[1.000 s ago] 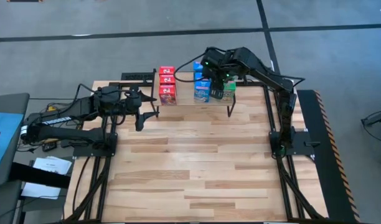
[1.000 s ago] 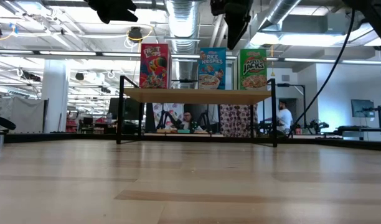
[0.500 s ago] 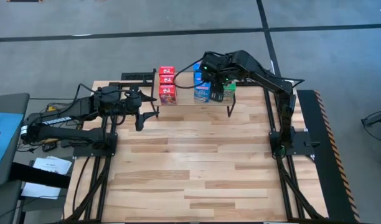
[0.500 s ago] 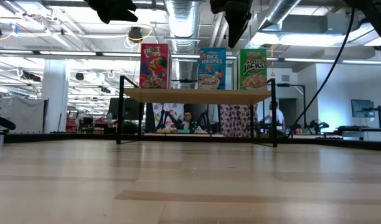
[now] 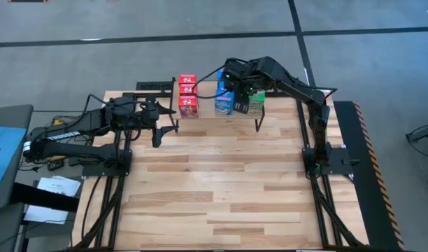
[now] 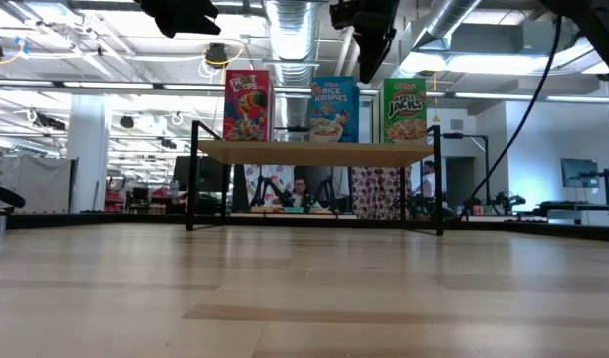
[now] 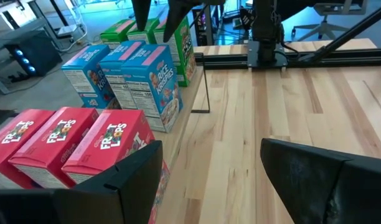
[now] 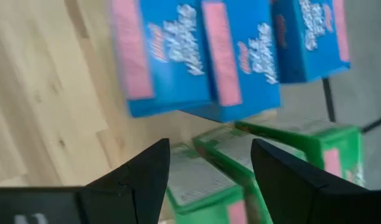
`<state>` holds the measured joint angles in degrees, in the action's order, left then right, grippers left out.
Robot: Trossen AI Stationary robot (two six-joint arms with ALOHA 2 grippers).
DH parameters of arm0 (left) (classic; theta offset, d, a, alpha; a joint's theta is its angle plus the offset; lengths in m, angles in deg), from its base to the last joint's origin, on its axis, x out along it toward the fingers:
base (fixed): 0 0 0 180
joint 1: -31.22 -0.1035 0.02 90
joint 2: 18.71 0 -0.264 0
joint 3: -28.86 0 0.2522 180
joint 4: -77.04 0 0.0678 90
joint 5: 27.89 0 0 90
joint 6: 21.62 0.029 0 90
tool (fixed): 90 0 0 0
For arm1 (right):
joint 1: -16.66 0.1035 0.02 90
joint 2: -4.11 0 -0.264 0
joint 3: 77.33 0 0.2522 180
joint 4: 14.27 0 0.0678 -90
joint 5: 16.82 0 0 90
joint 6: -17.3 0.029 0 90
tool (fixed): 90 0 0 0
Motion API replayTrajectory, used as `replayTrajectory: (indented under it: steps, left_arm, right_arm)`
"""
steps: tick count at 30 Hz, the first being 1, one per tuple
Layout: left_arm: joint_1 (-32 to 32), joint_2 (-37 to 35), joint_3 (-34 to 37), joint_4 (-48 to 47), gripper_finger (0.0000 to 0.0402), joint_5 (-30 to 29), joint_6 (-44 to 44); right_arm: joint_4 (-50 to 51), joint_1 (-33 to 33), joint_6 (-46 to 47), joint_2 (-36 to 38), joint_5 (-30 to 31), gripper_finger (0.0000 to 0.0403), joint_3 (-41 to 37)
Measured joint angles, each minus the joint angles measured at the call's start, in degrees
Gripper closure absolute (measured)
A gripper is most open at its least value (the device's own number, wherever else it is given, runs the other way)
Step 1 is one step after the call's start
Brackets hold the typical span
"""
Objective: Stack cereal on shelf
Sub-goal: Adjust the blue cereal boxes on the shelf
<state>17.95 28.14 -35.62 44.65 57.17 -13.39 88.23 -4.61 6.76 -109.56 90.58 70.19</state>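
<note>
Nine boxes: cereal, all standing on the shelf (image 5: 277, 106) at the table's far edge.
Red boxes (image 5: 188, 95): three in a row, leftmost.
Blue boxes (image 5: 224, 103): middle row.
Green boxes (image 5: 256, 103): rightmost row.
Right gripper (image 5: 240, 94): above the blue and green rows, fingers parted, holding nothing.
Left gripper (image 5: 166, 123): beside the shelf's left end, fingers spread wide, empty.

Pale slatted wood with a smooth, faintly sheened finish is being shown by the surface (image 5: 214, 182). The shelf (image 6: 314, 152) is being seen as light wood on thin black metal legs. Glossy printed cardboard is being presented by the cereal (image 7: 141, 78).
</note>
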Motion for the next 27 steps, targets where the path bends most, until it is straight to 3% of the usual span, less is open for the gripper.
replayTrajectory:
  steps: [8, 14, 27]
  left_arm:
    - [-0.01, 0.00, 0.00, 0.02, 0.0140, 0.01, 0.05]
    - [-0.01, 0.00, 0.00, 0.02, 0.0140, 0.01, 0.09]
    - [0.01, -0.02, 0.00, 0.02, 0.0140, 0.01, 0.09]
  right_arm:
    - [-0.46, -0.19, -0.01, -0.06, 0.80, 0.0152, 0.00]
    - [-2.69, -0.37, -0.47, -0.06, 5.87, 0.0152, 0.00]
    - [-4.07, -3.92, -1.48, -0.06, 7.48, 0.0152, 0.00]
